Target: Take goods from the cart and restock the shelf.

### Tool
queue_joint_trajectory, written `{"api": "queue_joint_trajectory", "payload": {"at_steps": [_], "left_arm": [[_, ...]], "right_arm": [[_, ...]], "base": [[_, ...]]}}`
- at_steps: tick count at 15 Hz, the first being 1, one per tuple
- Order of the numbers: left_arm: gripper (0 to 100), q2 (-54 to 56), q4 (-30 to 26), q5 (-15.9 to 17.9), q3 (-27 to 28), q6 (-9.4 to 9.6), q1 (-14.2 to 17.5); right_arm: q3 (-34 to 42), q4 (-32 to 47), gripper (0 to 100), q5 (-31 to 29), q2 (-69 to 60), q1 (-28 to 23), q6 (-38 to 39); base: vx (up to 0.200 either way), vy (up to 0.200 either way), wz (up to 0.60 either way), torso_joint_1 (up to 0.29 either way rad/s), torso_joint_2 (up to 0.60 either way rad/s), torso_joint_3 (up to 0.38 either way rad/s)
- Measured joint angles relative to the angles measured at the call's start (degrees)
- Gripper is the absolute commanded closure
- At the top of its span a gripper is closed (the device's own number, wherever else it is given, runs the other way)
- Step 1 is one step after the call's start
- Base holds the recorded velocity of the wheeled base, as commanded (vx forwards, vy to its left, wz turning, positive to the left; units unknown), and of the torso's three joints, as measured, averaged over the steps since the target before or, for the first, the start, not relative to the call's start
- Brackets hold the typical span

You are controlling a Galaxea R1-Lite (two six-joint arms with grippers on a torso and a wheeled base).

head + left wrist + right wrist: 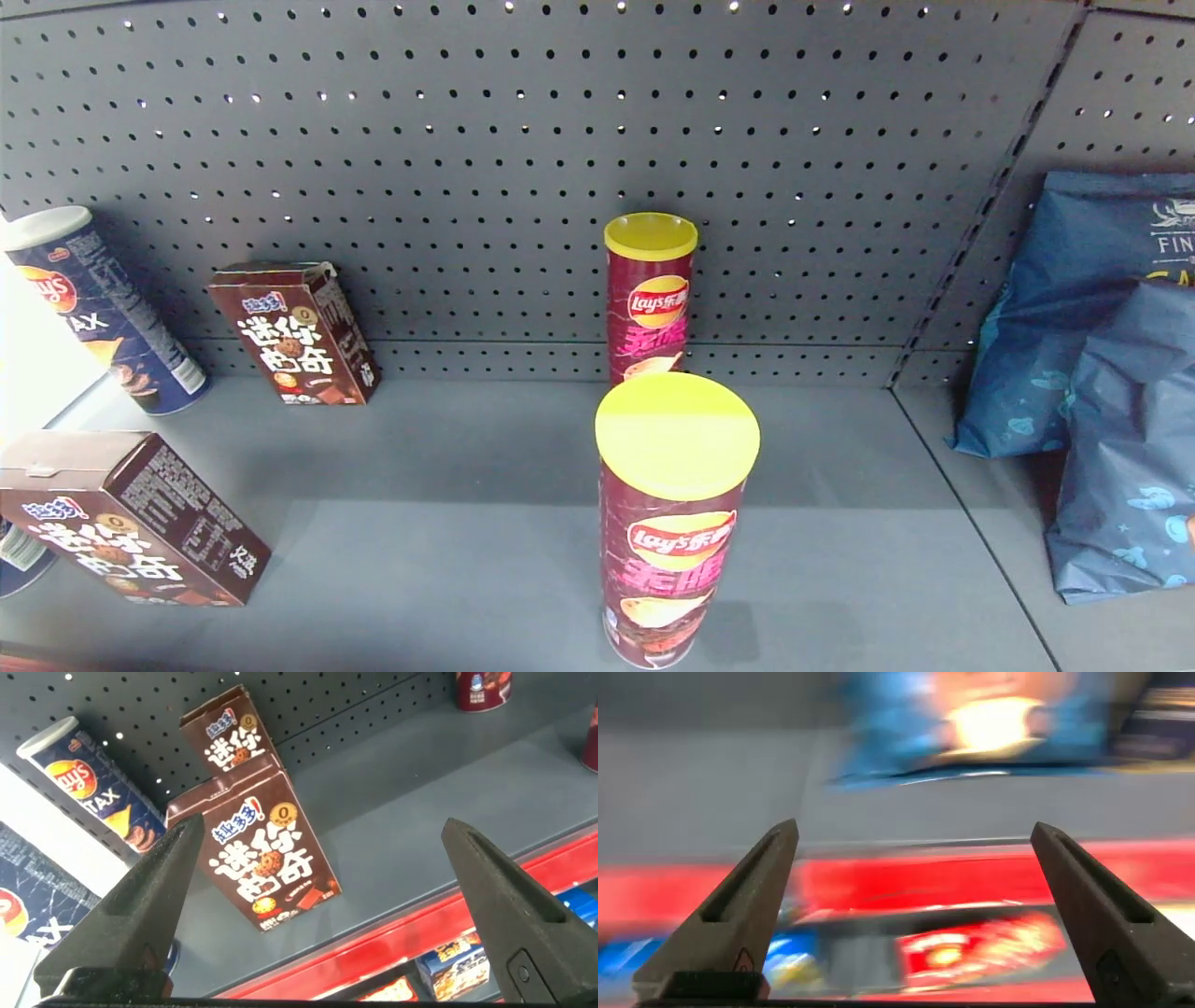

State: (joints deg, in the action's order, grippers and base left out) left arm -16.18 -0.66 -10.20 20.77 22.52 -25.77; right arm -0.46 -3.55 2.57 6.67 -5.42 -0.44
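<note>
Both my tools are wide open and empty. The left tool [322, 826] hangs before the shelf [448, 523], facing the front biscuit box [266, 859], and the right tool [915, 829] sits by the shelf's red lip [924, 882]. My worry is the front chip can [672, 523]. It is a tall, slick cylinder with a yellow plastic lid, standing near the shelf's front edge, and a brushing arm could topple it into the rear chip can [651, 299]. The box is rigid, flat-faced cardboard. The blue bags [1074, 308] look soft and crinkly.

Front can [672, 560] covers the foot of the rear can [651, 299].
</note>
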Motion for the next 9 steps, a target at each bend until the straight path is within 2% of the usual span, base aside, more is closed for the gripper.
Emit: {"api": "queue_joint_trajectory", "payload": {"at_steps": [1,3,4,6,9], "left_arm": [[0,0.22,-0.05,0.02,-0.49,0.00,0.06],[0,0.77,-0.07,0.02,-1.23,-0.02,0.06],[0,1.05,-0.07,0.02,-1.40,-0.07,0.06],[0,1.41,-0.05,0.05,-1.60,-0.10,0.00],[0,1.74,-0.02,-0.02,-1.78,-0.11,0.02]], "right_arm": [[0.00,1.10,0,-0.09,-0.45,-0.69,0.26],[-0.11,1.39,0,-10.51,-1.00,-2.54,2.55],[0.11,0.93,0,-11.52,-1.13,-3.11,2.62],[0.26,4.01,0,-5.77,-1.27,-3.56,0.37],[0.35,3.64,0,-5.39,-1.35,-3.69,-0.16]], "base": [[0.000,0.000,0.00,0.000,0.00,0.000],[0.000,0.000,0.00,0.000,0.00,0.000],[0.000,0.000,0.00,0.000,0.00,0.000],[0.000,0.000,0.00,0.000,0.00,0.000],[0.000,0.000,0.00,0.000,0.00,0.000]]}}
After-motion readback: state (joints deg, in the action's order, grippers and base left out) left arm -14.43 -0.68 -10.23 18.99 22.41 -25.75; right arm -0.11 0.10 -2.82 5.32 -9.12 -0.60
